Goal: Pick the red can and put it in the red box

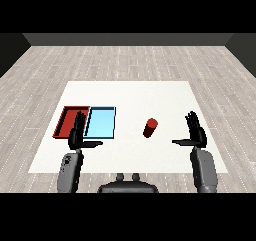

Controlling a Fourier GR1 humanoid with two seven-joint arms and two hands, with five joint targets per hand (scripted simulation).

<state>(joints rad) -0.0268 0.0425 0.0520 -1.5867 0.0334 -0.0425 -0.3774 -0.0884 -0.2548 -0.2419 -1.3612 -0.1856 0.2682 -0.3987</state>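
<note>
Red can (149, 128) is standing slightly tilted on the white table (130, 95), a short dark-red cylinder between the light blue tray (101, 122) and the right hand (196, 133), touching neither. That hand is hovering to the can's right, fingers straight up, thumb jutting toward the can, holding nothing. The left hand (76, 135) is mirroring this pose, fingers spread straight, empty, and is covering the seam where the red tray (68, 120) is meeting the blue one.
</note>
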